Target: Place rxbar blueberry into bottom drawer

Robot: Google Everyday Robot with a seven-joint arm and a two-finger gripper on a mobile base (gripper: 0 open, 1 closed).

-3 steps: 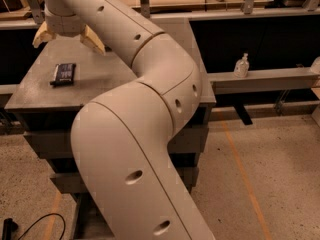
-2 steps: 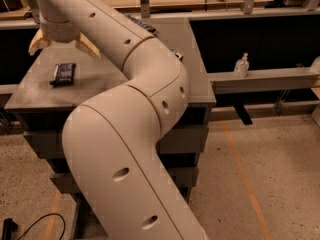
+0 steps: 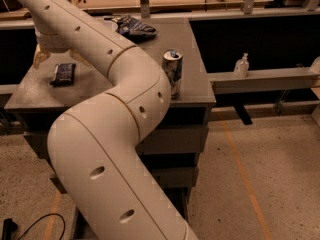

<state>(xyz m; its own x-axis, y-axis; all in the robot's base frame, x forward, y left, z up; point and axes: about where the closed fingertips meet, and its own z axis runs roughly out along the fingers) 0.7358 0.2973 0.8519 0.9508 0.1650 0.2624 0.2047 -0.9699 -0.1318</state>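
The rxbar blueberry [image 3: 63, 74], a dark flat bar with pale lettering, lies on the left part of the grey cabinet top [image 3: 30, 91]. My gripper [image 3: 57, 59] hangs just behind and above it, with pale fingers [image 3: 38, 58] spread to either side and nothing between them. My big white arm [image 3: 115, 134] crosses the front of the cabinet. Grey drawer fronts [image 3: 172, 140] show to the right of the arm. The bottom drawer is mostly hidden behind the arm.
A tall printed can [image 3: 172, 73] stands near the cabinet top's front right edge. A blue-and-white bag [image 3: 134, 28] lies at the back. A small pump bottle [image 3: 241, 66] stands on a ledge to the right. A black cable [image 3: 35, 223] lies on the floor.
The arm has swung left, and the can that it covered now shows. The gripper has come down and begun to close over the bar. The bar has not moved.
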